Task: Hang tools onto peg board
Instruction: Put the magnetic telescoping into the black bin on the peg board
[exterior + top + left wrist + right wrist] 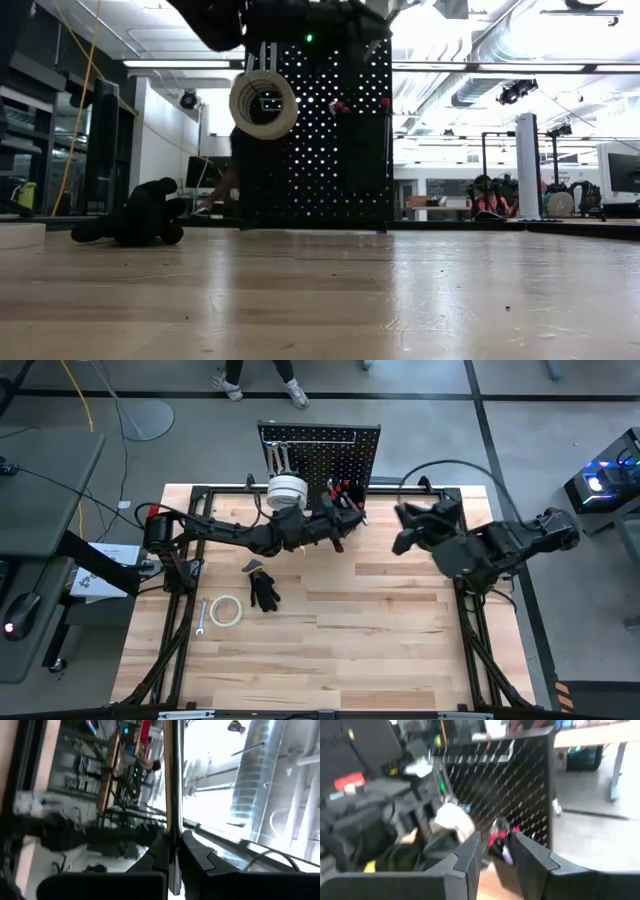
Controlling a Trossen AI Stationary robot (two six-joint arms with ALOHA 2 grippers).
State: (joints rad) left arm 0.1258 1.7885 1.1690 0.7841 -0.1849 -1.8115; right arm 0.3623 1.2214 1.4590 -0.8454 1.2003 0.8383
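The black peg board [320, 455] stands upright at the table's far edge. A white tape roll [286, 490] hangs on its left hooks, and red-handled screwdrivers [340, 490] sit at its right. My left gripper [338, 528] reaches in front of the board, shut on a slim silver tool [172, 795] that looks like a wrench. My right gripper [405, 532] hovers open to the right of the board; in its wrist view the fingers [470, 857] have nothing between them. A black glove [264, 592], a second tape roll [225, 611] and a wrench [200, 617] lie on the table. My left gripper pinches the silver tool near its end [173, 865] between the two fingers. The tool's long shaft [172, 780] runs crosswise to the fingers. The gripper comes roughly level from the table's left, and the tool is clear of the table.
The black glove's grey cuff [253, 566] lies left of centre. The black table frame [200, 495] runs along the edges. Bare wood [380, 640] fills the near half. A person's feet [262, 388] show on the floor behind the board.
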